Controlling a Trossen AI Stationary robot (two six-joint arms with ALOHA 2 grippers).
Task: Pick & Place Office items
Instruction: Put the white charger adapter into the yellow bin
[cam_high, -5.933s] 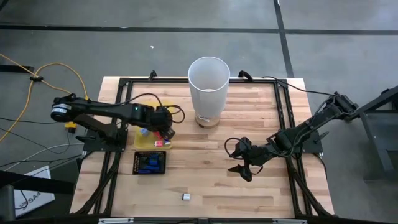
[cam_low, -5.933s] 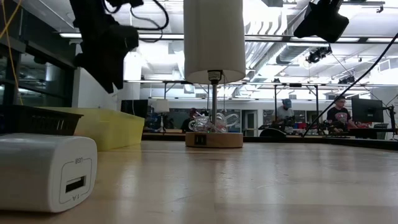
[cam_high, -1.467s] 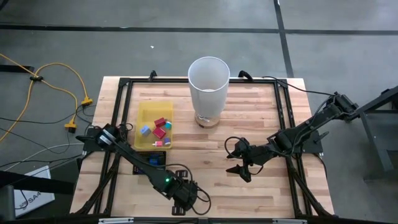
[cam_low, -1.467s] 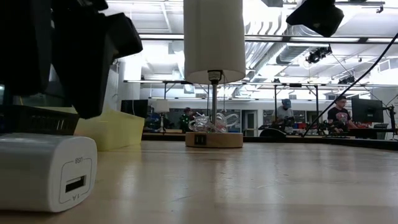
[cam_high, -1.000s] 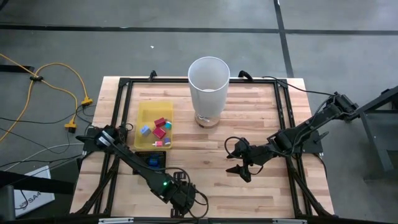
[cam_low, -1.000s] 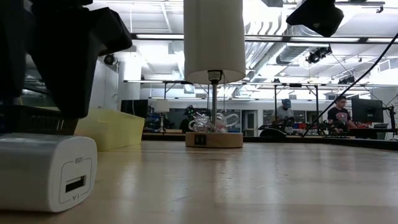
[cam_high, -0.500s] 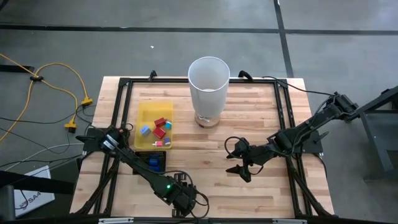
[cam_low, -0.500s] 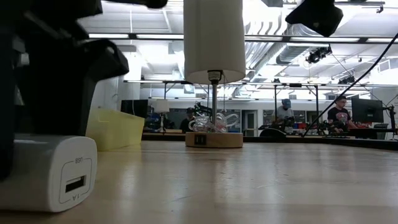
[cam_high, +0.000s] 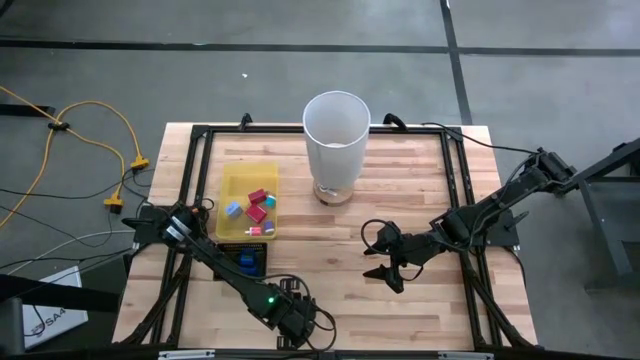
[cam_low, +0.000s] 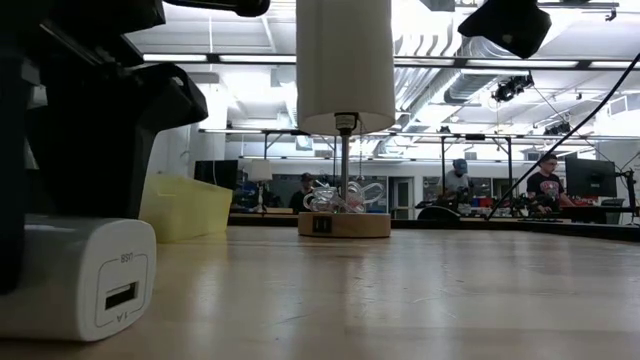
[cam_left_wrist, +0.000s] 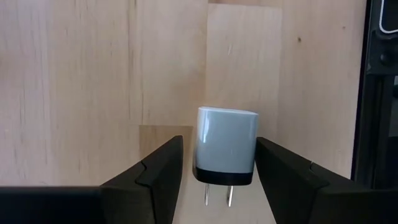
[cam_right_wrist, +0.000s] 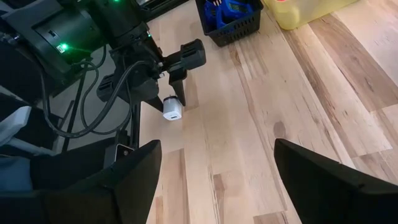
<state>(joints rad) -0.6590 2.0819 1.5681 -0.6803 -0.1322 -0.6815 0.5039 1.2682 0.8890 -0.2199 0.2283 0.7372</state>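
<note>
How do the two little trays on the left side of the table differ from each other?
The yellow tray has solid walls; the black tray is open mesh. The yellow tray is larger and sits farther from the table's near edge, while the black tray lies just in front of it. The yellow tray holds red, pink and light blue pieces; the black tray holds blue pieces. Both are rectangular and hold small items.

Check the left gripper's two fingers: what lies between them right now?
The white charger lies on the wooden table between the open fingers of the left gripper, a gap showing on one side only. The left wrist view shows this best.
</note>
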